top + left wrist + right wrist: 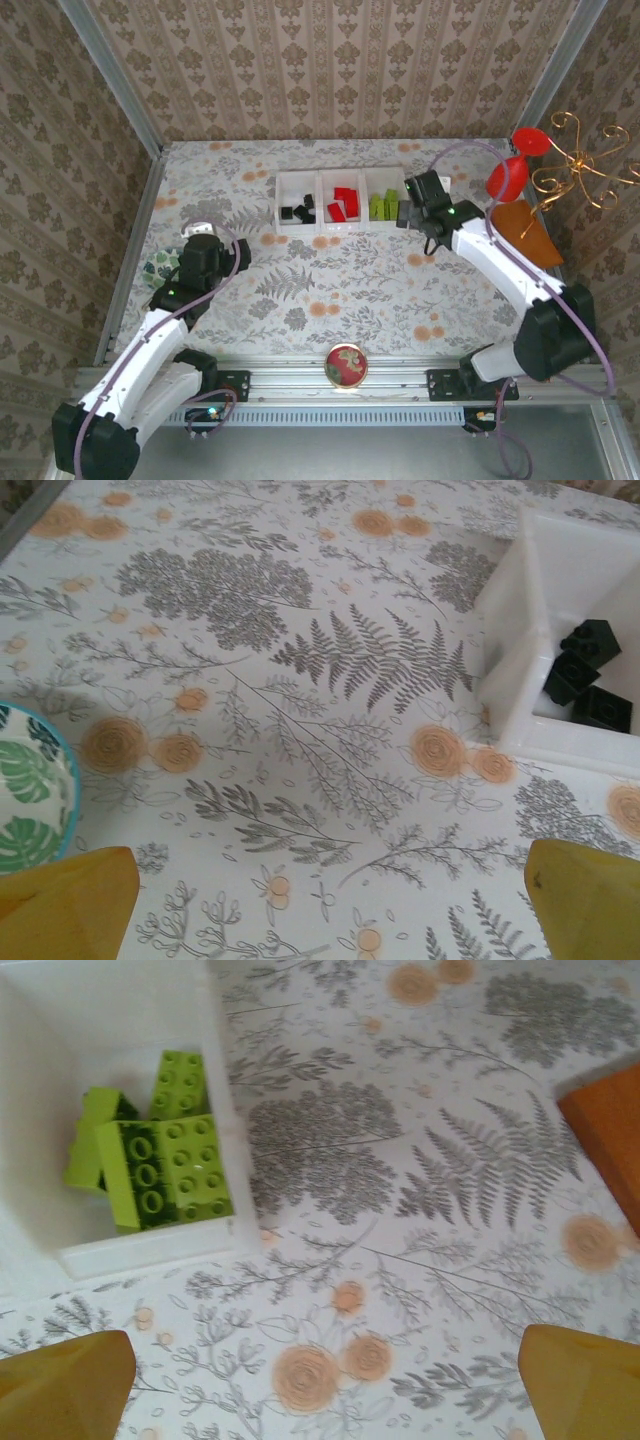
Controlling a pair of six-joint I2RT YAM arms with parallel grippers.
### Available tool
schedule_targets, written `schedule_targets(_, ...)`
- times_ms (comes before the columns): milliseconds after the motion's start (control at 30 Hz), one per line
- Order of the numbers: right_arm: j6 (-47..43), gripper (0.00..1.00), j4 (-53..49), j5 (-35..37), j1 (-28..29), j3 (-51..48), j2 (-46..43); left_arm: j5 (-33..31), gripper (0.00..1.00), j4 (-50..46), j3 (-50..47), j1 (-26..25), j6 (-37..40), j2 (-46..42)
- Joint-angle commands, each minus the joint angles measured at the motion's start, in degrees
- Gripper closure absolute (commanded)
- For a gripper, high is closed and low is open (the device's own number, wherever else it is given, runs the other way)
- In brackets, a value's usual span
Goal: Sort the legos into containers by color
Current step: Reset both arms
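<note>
Showing right gripper (406,214) beside the tray (320,229) and left gripper (199,231) well apart, both spread, empty; legos (343,205) lie sorted inside. A careless right-arm swing could knock the tray, spilling them.

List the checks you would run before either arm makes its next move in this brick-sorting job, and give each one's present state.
1. Empty left jaws: ok, open with nothing between.
2. Empty right jaws: ok, open.
3. Only black bricks in the tray's left compartment, seen from above: ok.
4. Only red bricks in the middle: ok.
5. Only green bricks on the right: ok.
6. Loose bricks left on the table: none seen from above; beneath the arms, cannot tell.
</note>
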Motion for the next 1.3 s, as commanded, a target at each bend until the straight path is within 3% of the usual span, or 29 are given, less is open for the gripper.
schedule_targets(0, 1.24, 0.00, 2.17, 5.96, 0.05, -4.39, -5.62, -3.07, 0.00, 0.13, -0.12, 1.22, 3.59, -0.65)
schedule_targets(367, 1.98, 0.00, 5.32, 14.14, -0.12, -15.14, -16.92, -3.08, 0.00, 14.18, -4.33, 7.55, 10.20, 1.13)
schedule_targets(800, 3.37, 0.00, 12.18, 18.50, -1.59, -22.42, -20.89, 4.94, 0.00, 43.67, -13.27, 17.74, 20.64, 11.63)
schedule_targets(1267, -12.43, 0.00, 36.49, 17.03, -1.97, -35.93, -25.16, 16.87, 0.00, 72.26, -17.19, 22.42, 25.92, 30.78)
